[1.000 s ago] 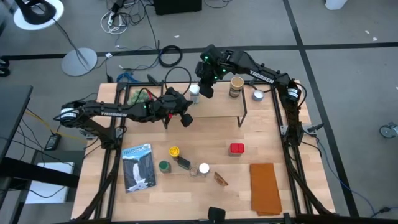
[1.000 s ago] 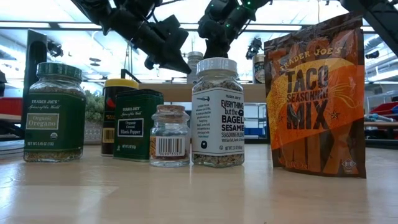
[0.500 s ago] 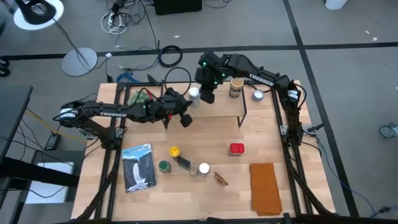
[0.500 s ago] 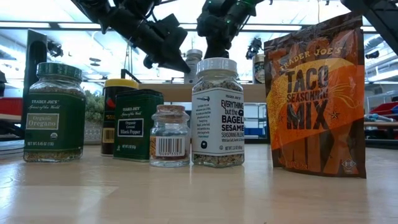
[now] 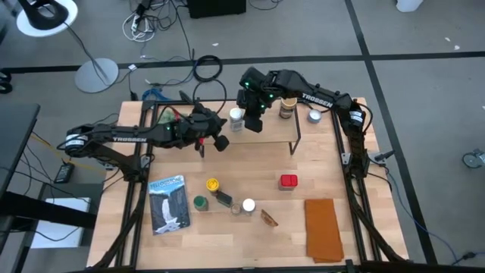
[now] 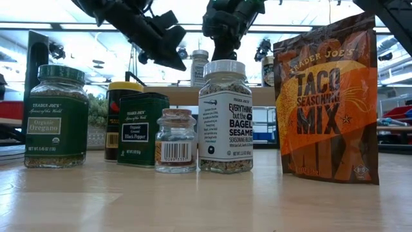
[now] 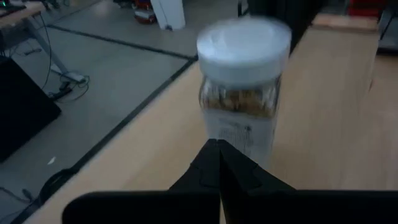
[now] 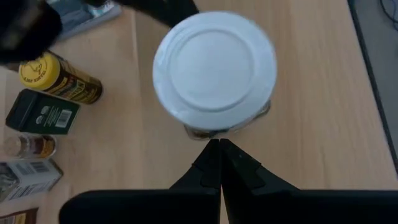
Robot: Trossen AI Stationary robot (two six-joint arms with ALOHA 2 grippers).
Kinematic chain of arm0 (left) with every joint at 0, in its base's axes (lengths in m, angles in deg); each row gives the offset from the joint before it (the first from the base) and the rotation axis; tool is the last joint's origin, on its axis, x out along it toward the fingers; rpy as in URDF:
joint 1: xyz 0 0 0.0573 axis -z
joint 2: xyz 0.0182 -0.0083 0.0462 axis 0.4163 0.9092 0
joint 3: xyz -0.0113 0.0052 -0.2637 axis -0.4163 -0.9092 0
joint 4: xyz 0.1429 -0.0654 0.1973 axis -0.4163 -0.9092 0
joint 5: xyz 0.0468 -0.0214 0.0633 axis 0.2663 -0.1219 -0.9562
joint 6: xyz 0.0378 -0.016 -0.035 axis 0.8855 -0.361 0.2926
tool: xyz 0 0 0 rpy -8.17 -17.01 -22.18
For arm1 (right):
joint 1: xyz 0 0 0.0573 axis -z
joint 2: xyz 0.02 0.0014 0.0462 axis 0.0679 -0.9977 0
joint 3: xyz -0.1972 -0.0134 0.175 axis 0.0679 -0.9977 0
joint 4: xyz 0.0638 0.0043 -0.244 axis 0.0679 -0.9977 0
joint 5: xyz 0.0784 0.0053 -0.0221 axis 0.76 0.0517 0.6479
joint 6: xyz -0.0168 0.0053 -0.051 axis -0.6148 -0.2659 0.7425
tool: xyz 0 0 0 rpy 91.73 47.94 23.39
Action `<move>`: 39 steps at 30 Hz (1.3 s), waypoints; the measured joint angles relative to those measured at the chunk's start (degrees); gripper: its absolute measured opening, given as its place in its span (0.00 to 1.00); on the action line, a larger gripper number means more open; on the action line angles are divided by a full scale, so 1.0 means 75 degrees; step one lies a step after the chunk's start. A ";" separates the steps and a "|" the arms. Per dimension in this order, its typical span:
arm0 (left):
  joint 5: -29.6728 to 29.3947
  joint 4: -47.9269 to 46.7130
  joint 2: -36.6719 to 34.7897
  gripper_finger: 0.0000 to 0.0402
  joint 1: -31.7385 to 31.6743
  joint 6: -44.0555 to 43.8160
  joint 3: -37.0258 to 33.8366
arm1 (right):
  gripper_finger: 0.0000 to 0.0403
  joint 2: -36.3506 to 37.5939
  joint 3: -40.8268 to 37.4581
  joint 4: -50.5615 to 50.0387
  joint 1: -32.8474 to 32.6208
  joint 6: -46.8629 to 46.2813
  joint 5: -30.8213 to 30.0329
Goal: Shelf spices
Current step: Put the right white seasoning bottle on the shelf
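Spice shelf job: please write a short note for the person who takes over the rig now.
Left gripper: shut, empty, just left of the white-lidded jar.
Right gripper: shut, empty, above the shelf, right of that jar.
On the shelf: white-lidded jar and tan cylinder.
Not shelved, on the table in front: yellow-lidded jar, green-lidded jar, black box, second white-lidded jar, small jar, red tin, orange pouch.
Done: two items shelved. Left: the rest.
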 joint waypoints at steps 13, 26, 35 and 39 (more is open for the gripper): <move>-0.1028 -0.0836 -0.1740 0.00 0.0334 0.0023 -0.0504 | 0.00 0.0000 -0.0002 -0.0306 -0.0104 -0.0007 -0.0710; 0.0055 -0.0226 -0.5229 0.00 0.0408 -0.0208 -0.2892 | 0.00 0.0432 -0.0086 -0.0616 -0.0221 -0.0325 -0.1616; 0.0061 -0.0514 -0.5677 0.00 0.0405 0.0204 -0.2946 | 0.00 0.2192 -0.0914 -0.0823 -0.0558 -0.1371 -0.2465; 0.0079 -0.0508 -0.5673 0.00 0.0408 0.0201 -0.2946 | 0.00 0.3417 -0.1707 -0.0931 -0.1095 -0.2256 -0.2798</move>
